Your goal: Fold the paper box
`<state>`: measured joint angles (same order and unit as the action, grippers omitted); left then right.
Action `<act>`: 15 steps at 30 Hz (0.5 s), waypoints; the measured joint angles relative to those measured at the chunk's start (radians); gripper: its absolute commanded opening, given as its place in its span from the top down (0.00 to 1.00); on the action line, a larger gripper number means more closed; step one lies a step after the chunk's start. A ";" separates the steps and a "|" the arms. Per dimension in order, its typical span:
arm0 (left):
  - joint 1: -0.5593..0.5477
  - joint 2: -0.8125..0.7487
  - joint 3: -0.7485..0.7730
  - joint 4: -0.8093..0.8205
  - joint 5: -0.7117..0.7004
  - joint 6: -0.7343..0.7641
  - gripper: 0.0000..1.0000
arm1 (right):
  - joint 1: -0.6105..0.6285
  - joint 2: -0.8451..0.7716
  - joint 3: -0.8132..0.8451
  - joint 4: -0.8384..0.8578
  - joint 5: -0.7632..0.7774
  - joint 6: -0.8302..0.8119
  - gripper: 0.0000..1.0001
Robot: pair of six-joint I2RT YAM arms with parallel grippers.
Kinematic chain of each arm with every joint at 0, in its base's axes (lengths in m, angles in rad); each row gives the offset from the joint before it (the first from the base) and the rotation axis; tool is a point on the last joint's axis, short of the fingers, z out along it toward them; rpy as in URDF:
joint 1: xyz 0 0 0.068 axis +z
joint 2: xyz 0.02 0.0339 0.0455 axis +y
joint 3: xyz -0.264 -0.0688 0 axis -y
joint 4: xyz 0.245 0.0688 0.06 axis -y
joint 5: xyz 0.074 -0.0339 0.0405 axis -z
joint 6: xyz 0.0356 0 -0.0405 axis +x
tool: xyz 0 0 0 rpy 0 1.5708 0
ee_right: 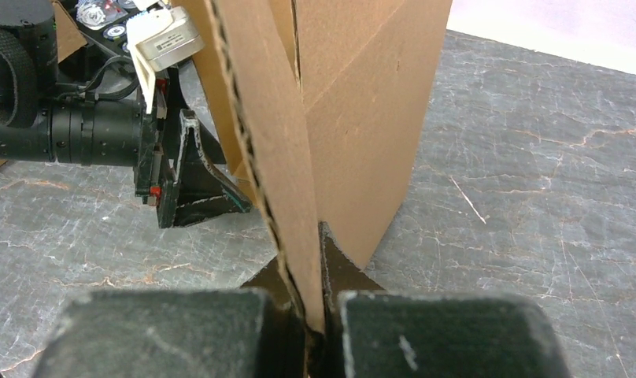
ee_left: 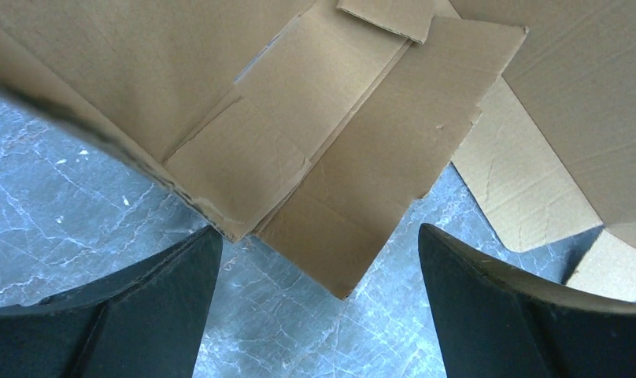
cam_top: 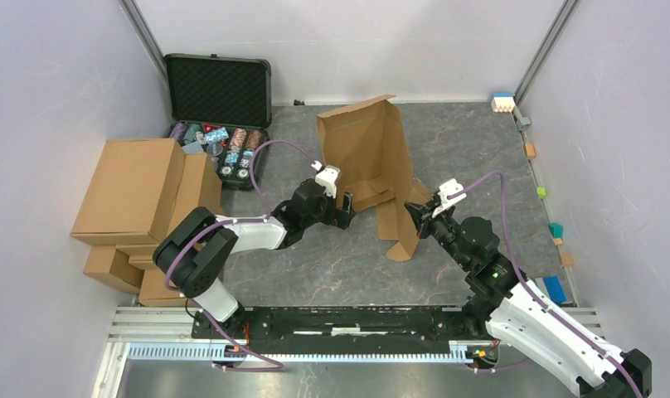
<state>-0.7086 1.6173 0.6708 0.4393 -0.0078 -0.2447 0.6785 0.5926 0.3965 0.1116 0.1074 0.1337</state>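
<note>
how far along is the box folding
Early on. Done: some panels of the paper box stand up off the table. In hand: the right gripper is shut on one upright flap edge; the left gripper is open, facing flaps lying flat. Left: raising those flaps and closing it into a box.

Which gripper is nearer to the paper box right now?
Right. The right gripper is shut on an upright panel of the paper box; the left gripper hangs open beside its lower flaps, gripping nothing.
</note>
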 measured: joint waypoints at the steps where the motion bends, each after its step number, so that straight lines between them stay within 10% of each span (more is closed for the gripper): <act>1: 0.000 0.004 0.005 -0.005 -0.010 0.000 0.00 | 0.000 0.000 0.000 -0.001 0.000 0.000 1.00; 15: -0.001 0.072 0.071 -0.058 -0.082 0.008 0.17 | 0.000 0.005 0.007 -0.024 -0.003 0.000 1.00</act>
<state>-0.7094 1.6897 0.7418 0.3809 -0.0895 -0.2371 0.6788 0.5980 0.4038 0.0875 0.1043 0.1341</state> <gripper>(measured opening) 0.881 0.012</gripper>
